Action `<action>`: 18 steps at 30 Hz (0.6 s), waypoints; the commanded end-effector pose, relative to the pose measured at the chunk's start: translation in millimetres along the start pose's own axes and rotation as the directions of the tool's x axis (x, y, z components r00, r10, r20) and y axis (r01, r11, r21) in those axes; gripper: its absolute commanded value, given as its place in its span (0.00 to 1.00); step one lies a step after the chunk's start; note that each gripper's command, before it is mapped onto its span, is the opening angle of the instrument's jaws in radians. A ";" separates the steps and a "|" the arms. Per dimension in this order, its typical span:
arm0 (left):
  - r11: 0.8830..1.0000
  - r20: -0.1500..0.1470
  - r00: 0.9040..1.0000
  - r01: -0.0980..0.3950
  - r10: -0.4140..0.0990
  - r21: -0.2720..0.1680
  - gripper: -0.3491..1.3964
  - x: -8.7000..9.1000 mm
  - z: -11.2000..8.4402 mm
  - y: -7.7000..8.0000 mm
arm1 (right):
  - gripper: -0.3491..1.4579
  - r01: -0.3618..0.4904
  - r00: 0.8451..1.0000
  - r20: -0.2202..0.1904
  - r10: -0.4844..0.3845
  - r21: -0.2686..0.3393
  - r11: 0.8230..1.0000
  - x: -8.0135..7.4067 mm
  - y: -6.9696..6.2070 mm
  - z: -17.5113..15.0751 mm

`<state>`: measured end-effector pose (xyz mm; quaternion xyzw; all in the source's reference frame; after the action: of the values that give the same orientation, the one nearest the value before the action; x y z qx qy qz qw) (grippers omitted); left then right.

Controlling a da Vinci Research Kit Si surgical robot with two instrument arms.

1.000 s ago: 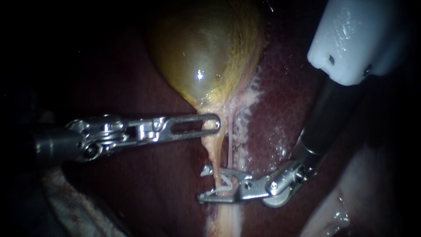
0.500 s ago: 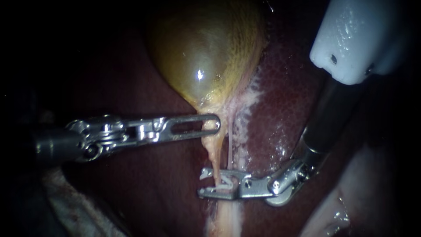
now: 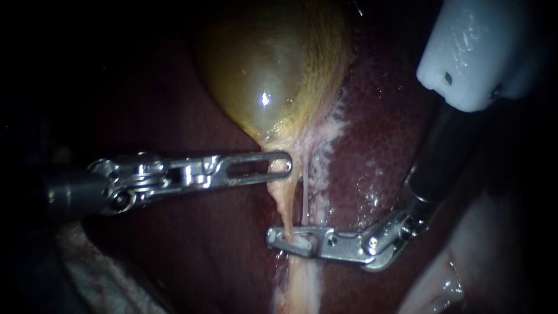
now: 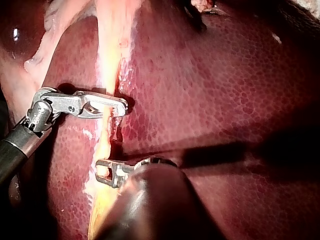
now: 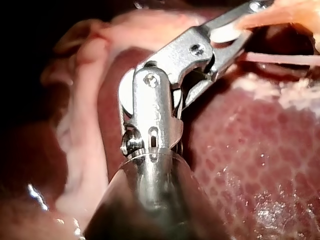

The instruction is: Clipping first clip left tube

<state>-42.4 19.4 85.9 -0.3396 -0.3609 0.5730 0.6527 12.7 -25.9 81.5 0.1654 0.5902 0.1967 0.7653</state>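
The left instrument (image 3: 274,166) was seen with its pincer clenched on the neck of the gallbladder (image 3: 273,75), apparently so that the left tube (image 3: 285,209) was drawn taut and lifted off the liver (image 3: 378,145). Just beyond that pincer, the tube was grasped crosswise by the clenched pincer of the right instrument (image 3: 290,239), seemingly so that the clipping could be done squarely.

Right instrument (image 3: 279,239) covers part of the left tube (image 3: 283,203) (apparently clamped).
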 end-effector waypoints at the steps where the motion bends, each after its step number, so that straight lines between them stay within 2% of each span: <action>1: 1.000 0.000 1.000 0.000 0.000 0.000 0.00 0.0 0.0 0.0 | 0.00 0.002 1.000 0.001 -0.002 0.000 1.000 -0.1 0.0 0.1; 18: 1.000 0.000 1.000 0.000 0.000 0.000 0.00 -0.1 0.0 0.0 | 0.00 -0.010 1.000 0.000 0.010 0.000 1.000 -0.1 0.0 0.0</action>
<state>-42.4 19.3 85.9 -0.3396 -0.3608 0.5731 0.6527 12.6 -25.9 81.6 0.1683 0.5891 0.2005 0.7645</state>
